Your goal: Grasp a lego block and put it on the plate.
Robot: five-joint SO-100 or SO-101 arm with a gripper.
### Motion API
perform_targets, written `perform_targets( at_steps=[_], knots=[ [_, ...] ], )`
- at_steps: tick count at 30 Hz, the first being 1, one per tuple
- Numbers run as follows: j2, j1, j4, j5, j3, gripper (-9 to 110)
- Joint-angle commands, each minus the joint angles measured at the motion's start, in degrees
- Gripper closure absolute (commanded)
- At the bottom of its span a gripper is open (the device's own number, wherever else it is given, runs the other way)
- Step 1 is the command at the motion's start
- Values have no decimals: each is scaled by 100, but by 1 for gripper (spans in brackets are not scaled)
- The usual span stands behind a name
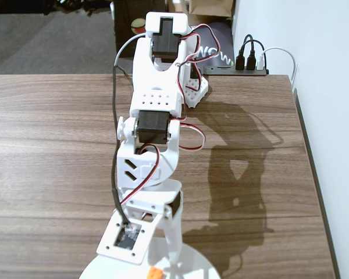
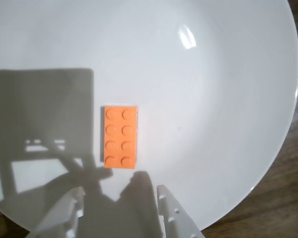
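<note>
In the wrist view the orange lego block [image 2: 120,137] lies flat, studs up, near the middle of the white plate [image 2: 228,89]. My gripper [image 2: 120,194] hangs above the plate just below the block, open and empty, with a wide gap between its white fingers [image 2: 171,210]. In the fixed view the arm reaches toward the bottom edge, over the plate [image 1: 200,266]; a sliver of the block [image 1: 155,273] shows at the bottom. A fingertip shows there over the plate.
The brown wooden table [image 1: 46,133] surrounds the plate. A black power strip with plugs [image 1: 247,64] sits at the far edge by the white wall. The table's right edge [image 1: 311,168] runs close to the arm's shadow.
</note>
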Motion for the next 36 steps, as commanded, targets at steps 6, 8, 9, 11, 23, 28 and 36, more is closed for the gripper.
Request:
perform_targets(
  at_steps=[6,8,9,11,23,28,36],
  knots=[
    [264,26,62,53,-237,80],
    [281,18,79,62,-229,80],
    [281,18,79,62,-229,80],
    [299,18,79,62,-202,80],
    [1749,-185,-70,167,1292,95],
    [2689,-281,-167,466,2399,101],
    [4175,-264,-642,1283,4140,101]
  ],
)
